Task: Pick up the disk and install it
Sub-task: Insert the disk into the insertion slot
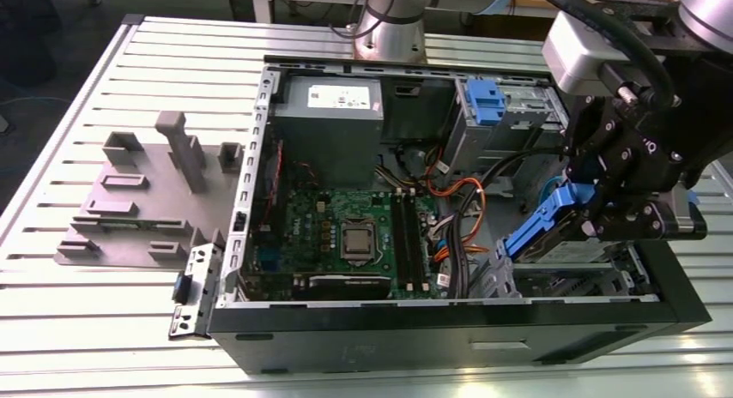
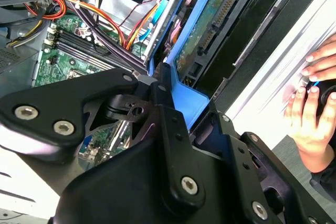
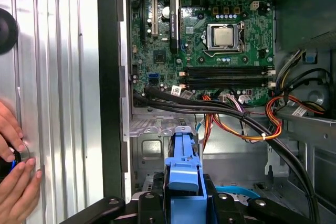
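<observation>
**A:** Closest in both wrist views is the black gripper (image 2: 184,103) (image 3: 184,203). What are its jaws doing?

**B:** They are clenched on the disk (image 2: 210,24), pinching its blue plastic rail from both sides.

**A:** How does the disk look?

**B:** It is flat and rectangular with bright blue framing. The second wrist view shows its green circuit-board face and a connector edge. In the exterior view the disk (image 1: 538,229) hangs tilted from the gripper (image 1: 590,222), over the metal bay in the corner of the case (image 1: 458,329) at the exterior view's right.

**A:** Is it touching the bay?

**B:** I cannot tell, because the gripper covers its upper end and the bay wall hides its lower edge. Its other face is turned away.

**A:** And past it?

**B:** A bundle of orange, red and yellow cables (image 3: 247,129), then one motherboard (image 3: 210,40) with one processor socket (image 3: 224,36). Farther back are one grey box (image 1: 326,106) with a white sticker and one upright cage (image 1: 504,115) with a blue latch.

**A:** Outside the case?

**B:** One grey fixture plate (image 1: 137,201) lies on the slatted table (image 1: 69,329). In the first wrist view two hands (image 3: 16,187) are cut off at the frame's edge, resting on the table beside a dark object I cannot identify.
</observation>
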